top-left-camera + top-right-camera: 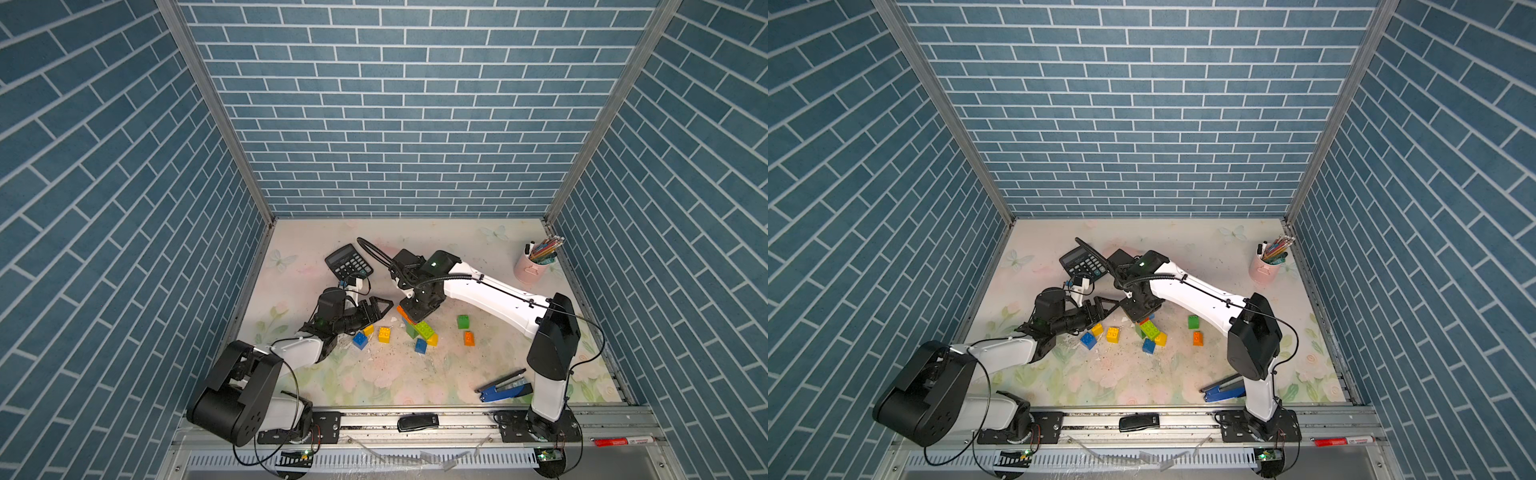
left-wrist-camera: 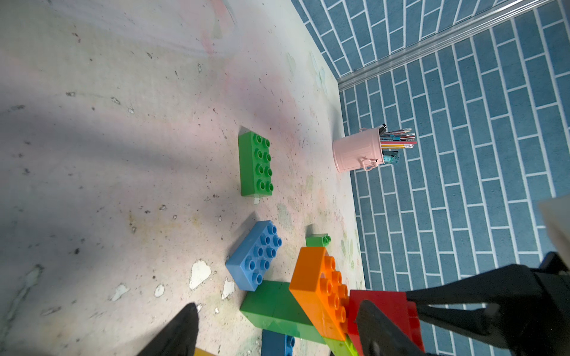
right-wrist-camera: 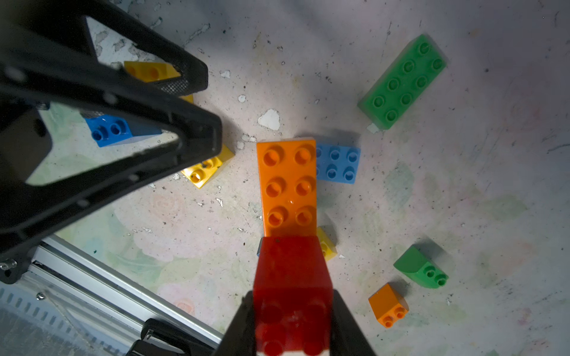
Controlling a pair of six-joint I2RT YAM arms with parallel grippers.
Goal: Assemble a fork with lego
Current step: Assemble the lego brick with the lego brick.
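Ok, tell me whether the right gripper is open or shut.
Shut: the right gripper clamps the red brick on both sides.

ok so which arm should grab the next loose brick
Left. The left claw is open and empty, hovering near the loose yellow brick and blue brick. The right claw is shut on the red brick joined to the orange brick, so it's busy.

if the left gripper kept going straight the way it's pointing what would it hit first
Most likely the orange brick sticking out from the red brick in the right gripper; the open left gripper points at it from close by, though height is unclear.
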